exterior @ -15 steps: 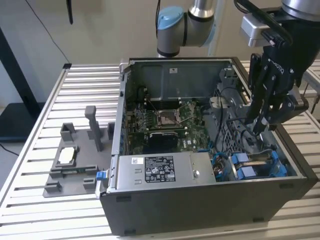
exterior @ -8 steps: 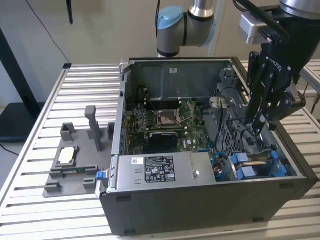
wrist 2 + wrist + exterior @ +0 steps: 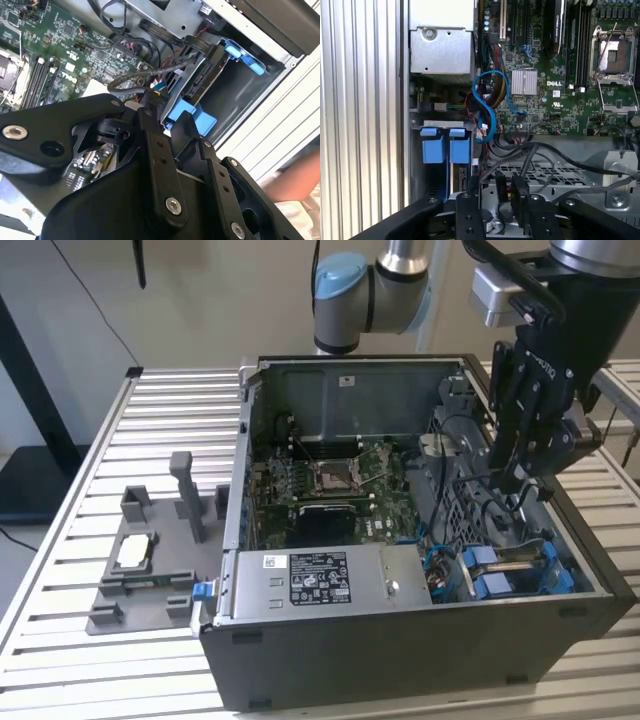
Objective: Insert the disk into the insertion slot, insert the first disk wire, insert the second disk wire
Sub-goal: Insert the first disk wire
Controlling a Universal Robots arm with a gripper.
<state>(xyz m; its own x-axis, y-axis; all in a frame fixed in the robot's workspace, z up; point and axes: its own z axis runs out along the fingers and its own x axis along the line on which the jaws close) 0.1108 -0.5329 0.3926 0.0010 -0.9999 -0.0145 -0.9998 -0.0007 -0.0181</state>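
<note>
The disk (image 3: 510, 566) lies in its blue carrier inside the insertion slot (image 3: 585, 578), at the case's near corner on the exterior view's right. In both wrist views the carrier's blue tabs (image 3: 445, 149) (image 3: 244, 55) sit at the bay's mouth. My gripper (image 3: 516, 483) hangs inside the case just behind that bay. Its fingers look closed on a small black connector (image 3: 156, 96) of a disk wire, and a grey cable (image 3: 125, 84) loops away from it. In the first wrist view my gripper (image 3: 502, 196) is over the perforated cage with black plugs between the fingers.
The motherboard (image 3: 330, 490) with its CPU socket fills the case floor. A grey power-supply box (image 3: 320, 580) stands along the near wall. Loose blue and black cables (image 3: 487, 102) crowd the space beside the bay. A grey fixture (image 3: 150, 560) rests on the slatted table. A person's arm (image 3: 295, 177) is near the case.
</note>
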